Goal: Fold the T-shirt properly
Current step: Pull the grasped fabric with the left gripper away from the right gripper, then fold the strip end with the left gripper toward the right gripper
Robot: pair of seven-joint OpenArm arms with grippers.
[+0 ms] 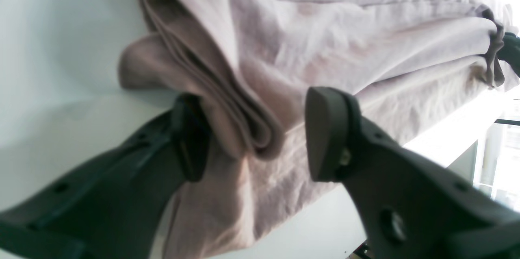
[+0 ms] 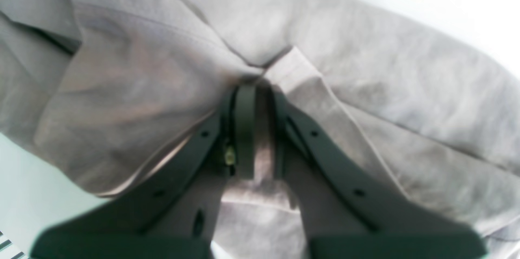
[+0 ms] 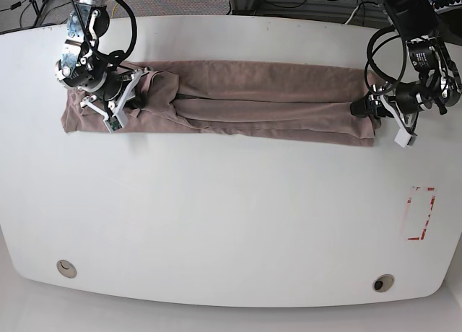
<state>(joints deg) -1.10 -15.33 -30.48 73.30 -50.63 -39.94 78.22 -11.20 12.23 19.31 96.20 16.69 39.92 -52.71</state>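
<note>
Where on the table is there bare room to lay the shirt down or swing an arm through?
Free: the wide white table between the T-shirt and the near edge, left of the red marking. A narrower bare strip runs behind the shirt. Crowded: both shirt ends, with the right pincer clamped on cloth and the left pincer around the other end.

Right claw (image 2: 260, 129) pinched tight on a bunched fold of the T-shirt (image 2: 365, 68)
</note>
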